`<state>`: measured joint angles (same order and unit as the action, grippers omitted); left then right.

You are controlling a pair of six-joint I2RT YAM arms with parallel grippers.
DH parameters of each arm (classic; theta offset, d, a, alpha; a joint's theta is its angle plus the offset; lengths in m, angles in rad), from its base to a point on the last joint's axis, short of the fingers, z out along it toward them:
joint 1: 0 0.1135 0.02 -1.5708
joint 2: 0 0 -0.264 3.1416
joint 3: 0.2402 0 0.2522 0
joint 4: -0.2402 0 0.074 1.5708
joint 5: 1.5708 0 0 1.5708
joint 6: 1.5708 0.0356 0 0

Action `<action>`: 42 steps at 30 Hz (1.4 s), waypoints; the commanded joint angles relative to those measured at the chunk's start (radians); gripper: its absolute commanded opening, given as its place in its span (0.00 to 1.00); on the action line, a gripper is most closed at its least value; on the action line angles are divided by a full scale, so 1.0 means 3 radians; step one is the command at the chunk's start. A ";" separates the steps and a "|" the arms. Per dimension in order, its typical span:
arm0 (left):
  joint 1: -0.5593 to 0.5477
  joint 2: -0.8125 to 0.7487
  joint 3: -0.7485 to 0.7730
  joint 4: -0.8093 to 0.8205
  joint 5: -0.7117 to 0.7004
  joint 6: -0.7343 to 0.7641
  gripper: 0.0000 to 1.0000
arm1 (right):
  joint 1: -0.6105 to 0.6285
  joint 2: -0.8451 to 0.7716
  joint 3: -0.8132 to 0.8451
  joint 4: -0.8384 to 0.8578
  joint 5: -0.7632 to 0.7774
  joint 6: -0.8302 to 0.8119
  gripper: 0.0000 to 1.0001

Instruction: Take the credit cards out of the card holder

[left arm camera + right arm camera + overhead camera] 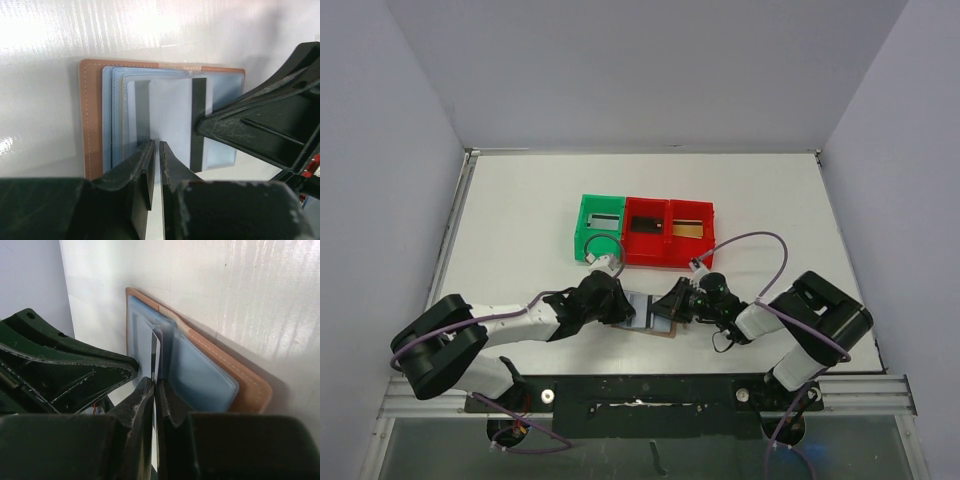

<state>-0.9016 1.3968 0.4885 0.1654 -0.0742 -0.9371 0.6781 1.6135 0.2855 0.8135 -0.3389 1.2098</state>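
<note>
Brown leather bifold card holder [112,120] lies open at white table [520,200] near edge; your left gripper [156,146] sits nearly closed, right gripper [155,384] clamped on thin pale card [157,347], not yet out, so you're likely mid-task.

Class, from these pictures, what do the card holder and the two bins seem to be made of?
The card holder: brown leather or imitation, matte, stitched edge; pale blue-grey pockets look smooth, perhaps synthetic. The red bin and green bin: moulded plastic, going by uniform bright colour and thin walls.
</note>
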 commanded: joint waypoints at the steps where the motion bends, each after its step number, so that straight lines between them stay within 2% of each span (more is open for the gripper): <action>1: -0.0003 -0.0034 -0.0034 -0.0224 -0.0048 0.0026 0.09 | -0.0116 -0.0388 -0.0106 -0.0181 0.0162 -0.0172 0.00; 5: -0.0002 -0.0129 -0.0018 -0.0238 -0.0064 0.0026 0.10 | -0.0209 -0.0816 -0.0091 -0.0577 0.0063 -0.0394 0.00; 11: -0.0010 -0.0260 0.0029 -0.0291 -0.0133 -0.0041 0.12 | -0.0234 -0.1429 0.0237 -0.1743 0.0297 -0.0882 0.00; 16: -0.0013 -0.0442 0.0122 -0.0426 -0.0218 0.0007 0.25 | -0.0246 -0.1793 0.0561 -0.2386 0.0602 -0.1303 0.00; 22: 0.0031 -0.0797 0.0313 -0.0871 -0.0417 0.0235 0.43 | -0.0241 -0.1965 0.0860 -0.2590 0.0852 -0.1686 0.00; 26: 0.0281 -0.1051 0.0307 -0.1127 -0.0416 0.0331 0.49 | -0.0223 -0.1731 0.1260 -0.2828 0.1118 -0.1909 0.00; 31: 0.0707 -0.1344 0.0172 -0.1249 -0.0126 0.0405 0.50 | -0.0213 -0.1180 0.1835 -0.3202 0.1453 -0.2069 0.00; 37: 0.0853 -0.1654 0.0166 -0.1536 -0.0147 0.0417 0.51 | -0.0194 -0.0547 0.2447 -0.3393 0.1750 -0.2276 0.00; 42: 0.0938 -0.1737 0.0343 -0.1885 -0.0267 0.0498 0.52 | -0.0141 -0.0248 0.2729 -0.3436 0.1819 -0.2380 0.00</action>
<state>-0.6426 0.9009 0.5282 -0.3138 -0.1322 -0.8238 0.6193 1.5143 1.0245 -0.2043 0.1455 0.5499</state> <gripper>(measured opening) 0.509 0.031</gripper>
